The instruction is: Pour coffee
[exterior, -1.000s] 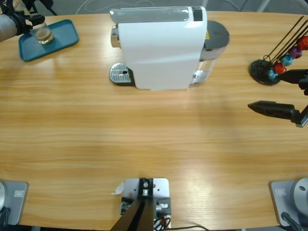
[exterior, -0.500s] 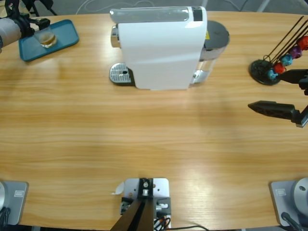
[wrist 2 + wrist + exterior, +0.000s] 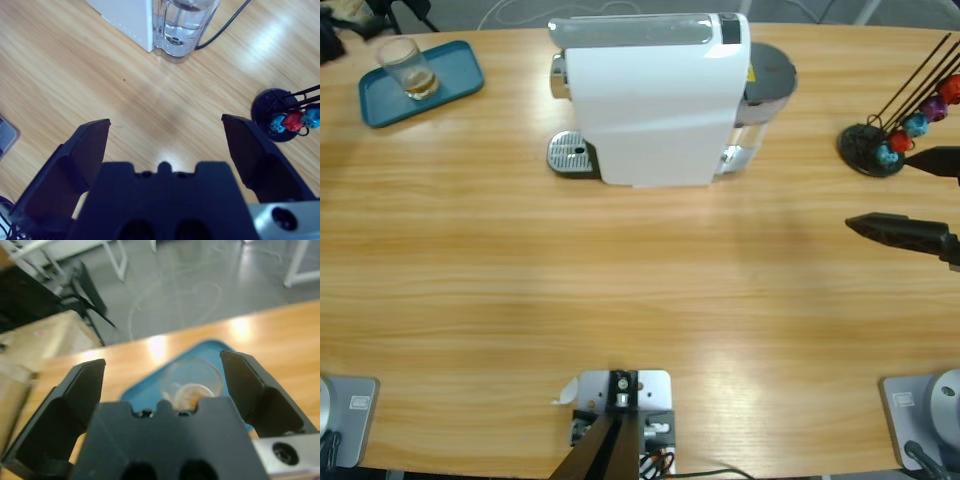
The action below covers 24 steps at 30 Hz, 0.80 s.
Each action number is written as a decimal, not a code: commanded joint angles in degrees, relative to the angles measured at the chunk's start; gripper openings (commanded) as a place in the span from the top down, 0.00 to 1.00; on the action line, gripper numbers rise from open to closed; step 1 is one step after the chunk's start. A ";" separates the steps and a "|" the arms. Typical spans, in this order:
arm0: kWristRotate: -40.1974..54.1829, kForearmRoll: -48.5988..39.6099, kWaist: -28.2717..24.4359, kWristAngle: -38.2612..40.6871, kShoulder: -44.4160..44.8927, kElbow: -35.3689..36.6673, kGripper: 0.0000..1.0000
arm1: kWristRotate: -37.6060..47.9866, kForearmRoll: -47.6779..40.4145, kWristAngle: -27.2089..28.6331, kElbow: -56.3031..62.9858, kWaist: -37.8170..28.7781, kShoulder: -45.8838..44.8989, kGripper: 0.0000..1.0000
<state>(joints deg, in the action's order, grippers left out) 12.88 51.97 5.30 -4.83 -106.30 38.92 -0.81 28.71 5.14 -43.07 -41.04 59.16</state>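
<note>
A clear glass [image 3: 405, 67] stands upright on the teal tray [image 3: 460, 72] at the table's far left corner, with a shallow layer of amber coffee [image 3: 417, 86] in its bottom. In the left wrist view the glass [image 3: 192, 381] sits just ahead of my left gripper [image 3: 165, 367], whose jaws are open and wide of it, not touching. In the high view that arm is almost out of the picture at the upper left. My right gripper [image 3: 920, 195] hangs open over bare wood at the right edge, holding nothing.
A white coffee machine [image 3: 655, 100] stands at the back middle, with a metal drip tray [image 3: 570, 153] at its left and a water tank [image 3: 182, 30] at its right. A black capsule stand [image 3: 880, 145] with coloured capsules is at the right, close to the right gripper.
My left gripper has let go of the glass and drawn back to the left, leaving the glass standing on the tray. The right gripper has shifted slightly to the right.
</note>
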 commanded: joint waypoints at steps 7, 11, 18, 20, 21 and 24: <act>-8.62 -59.14 17.01 11.72 48.00 -4.51 0.00 | -1.40 6.90 -0.62 -1.65 0.36 -6.67 0.00; -11.05 -69.42 20.71 16.13 57.51 -5.33 0.00 | -1.33 6.13 -0.66 -1.26 0.35 -6.95 0.00; -16.11 -74.47 21.24 18.75 63.20 -5.40 0.00 | -0.98 5.62 -0.04 -0.56 0.38 -9.32 0.00; -16.04 -76.51 21.40 18.95 63.36 -4.22 0.00 | -0.30 5.35 0.89 -0.14 0.40 -10.66 0.00; -16.02 -77.45 22.26 19.21 63.90 -3.93 0.00 | -0.12 5.26 1.10 0.04 0.40 -11.21 0.00; -14.95 -77.30 26.16 22.67 66.93 -4.93 0.00 | -0.09 5.12 1.10 0.25 0.38 -11.64 0.00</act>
<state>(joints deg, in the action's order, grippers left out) -2.21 -22.70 26.18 13.04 -44.42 35.39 -1.66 34.50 5.45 -45.35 -40.99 50.60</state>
